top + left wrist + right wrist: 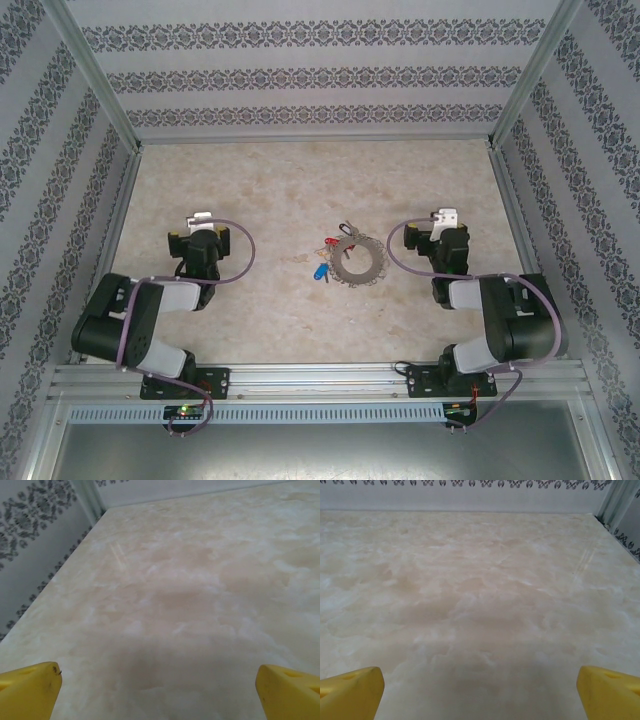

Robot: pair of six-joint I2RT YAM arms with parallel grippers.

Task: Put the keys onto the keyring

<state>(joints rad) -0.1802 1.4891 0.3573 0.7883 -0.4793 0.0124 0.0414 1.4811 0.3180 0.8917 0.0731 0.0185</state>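
Two grippers stand apart over a pale marbled table, with the work between them. On the left, the left gripper hangs over bare tabletop, and its wrist camera shows yellow fingertips spread wide with nothing between them. Near the middle lie the keys, one with a blue cap and another with a red cap, huddled against the left rim of the keyring. They are too small here to tell whether any is already hooked on. The ring lies flat just right of them, grey, with a wide hole and a fringe of little wire loops. Further right, the right gripper also has its fingers spread and empty over bare table. The keys look light, thin and stiff, and likely to skate on this smooth surface, so the plastic cap seems the best hold: thicker and less slippery than the blade. The ring should be rigid but light enough to slide, so pinch its flat rim through the hole, away from the loop in use.
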